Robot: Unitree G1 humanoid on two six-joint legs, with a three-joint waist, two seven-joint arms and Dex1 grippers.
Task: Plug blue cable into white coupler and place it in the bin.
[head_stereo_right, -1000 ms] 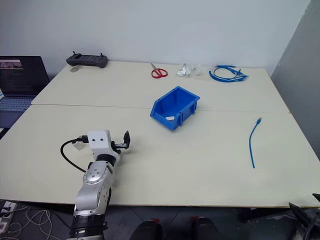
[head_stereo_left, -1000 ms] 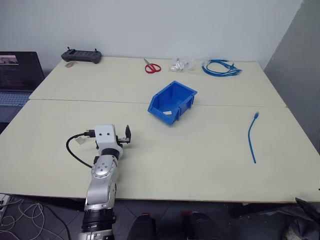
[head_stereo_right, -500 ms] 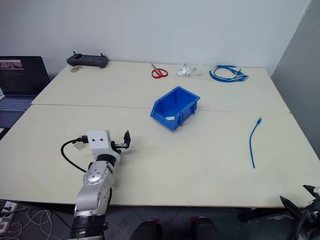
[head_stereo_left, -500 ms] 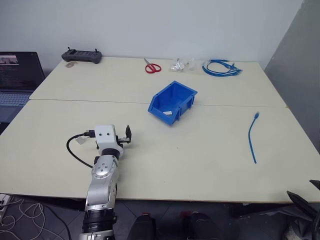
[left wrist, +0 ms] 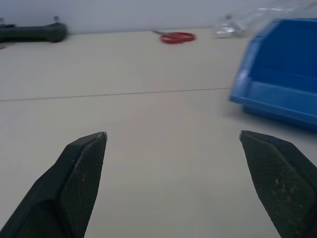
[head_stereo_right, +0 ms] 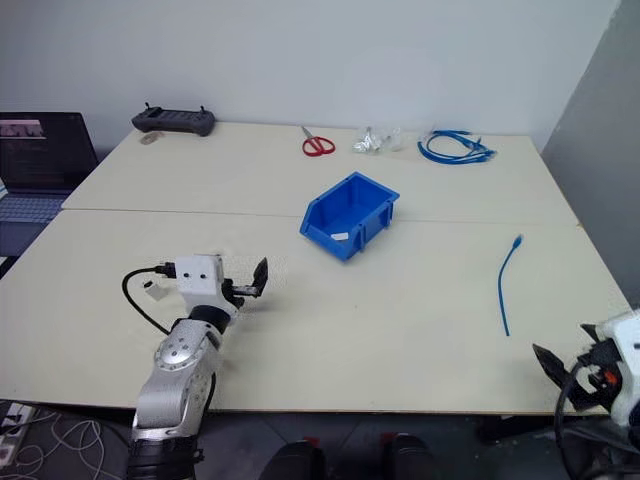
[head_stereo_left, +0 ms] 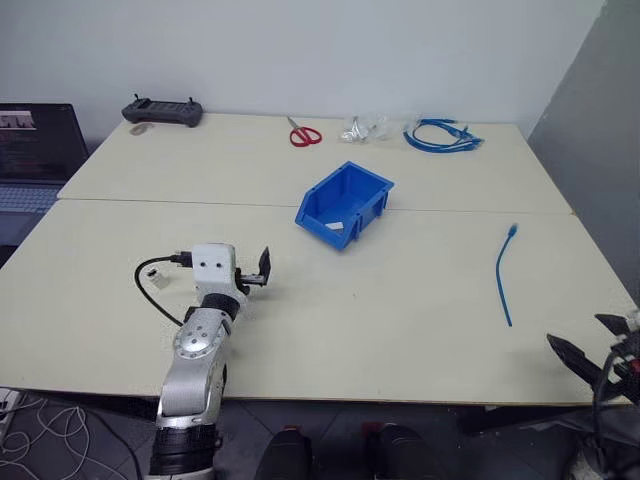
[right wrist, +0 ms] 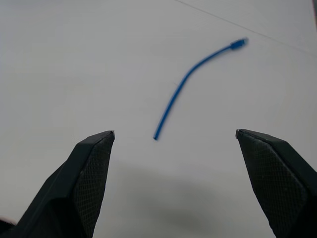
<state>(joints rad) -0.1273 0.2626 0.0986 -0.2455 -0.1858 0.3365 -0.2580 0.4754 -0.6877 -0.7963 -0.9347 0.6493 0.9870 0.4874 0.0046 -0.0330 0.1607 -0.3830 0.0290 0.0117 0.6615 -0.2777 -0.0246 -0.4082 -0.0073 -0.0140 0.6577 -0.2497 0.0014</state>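
Risen at the table's edge, right tool faces blue cable, apart.

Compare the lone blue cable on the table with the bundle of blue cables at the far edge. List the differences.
The blue cable is a single strand; the bundle of blue cables holds several.
The blue cable lies stretched out in a gentle curve; the bundle is looped into a coil.
The blue cable lies at the robot's right, ahead of the open right pincer; the bundle lies at the far edge, beyond the bin.
Both are bright blue, lying on the table.
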